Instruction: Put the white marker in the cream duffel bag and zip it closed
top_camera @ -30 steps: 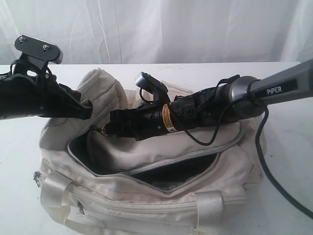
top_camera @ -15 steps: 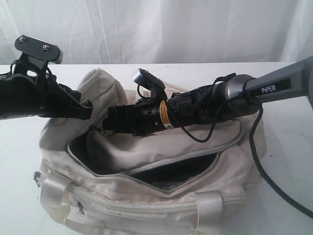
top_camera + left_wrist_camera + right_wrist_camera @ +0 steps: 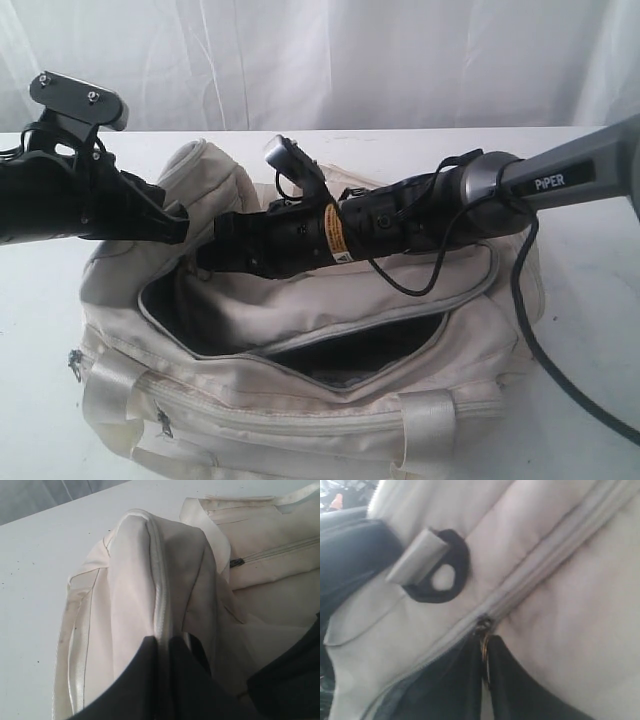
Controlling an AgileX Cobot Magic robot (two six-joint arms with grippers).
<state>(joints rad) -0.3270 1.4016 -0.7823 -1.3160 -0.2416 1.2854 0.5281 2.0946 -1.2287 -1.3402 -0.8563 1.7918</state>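
The cream duffel bag (image 3: 300, 400) lies on the table with its top zipper (image 3: 300, 345) gaping open. My left gripper (image 3: 182, 226) is at the bag's left end, shut on a raised fabric seam (image 3: 160, 595) of the bag; the left wrist view has that gripper (image 3: 164, 642) pinching the seam. My right gripper (image 3: 204, 258) reaches across the bag to the zipper's left end. In the right wrist view this gripper (image 3: 484, 652) is shut on the metal ring pull (image 3: 483, 641) of the grey zipper (image 3: 545, 567). The white marker shows in no view.
A black plastic strap ring (image 3: 437, 570) sits beside the zipper slider. The right arm's black cable (image 3: 545, 345) hangs down past the bag's right end. Cream webbing handles (image 3: 420, 425) lie at the bag's front. White table (image 3: 590, 300) surrounds the bag, with a white curtain behind.
My right gripper has slid left along the bag to the zipper's end and has shut on the ring pull. The left arm has not moved.
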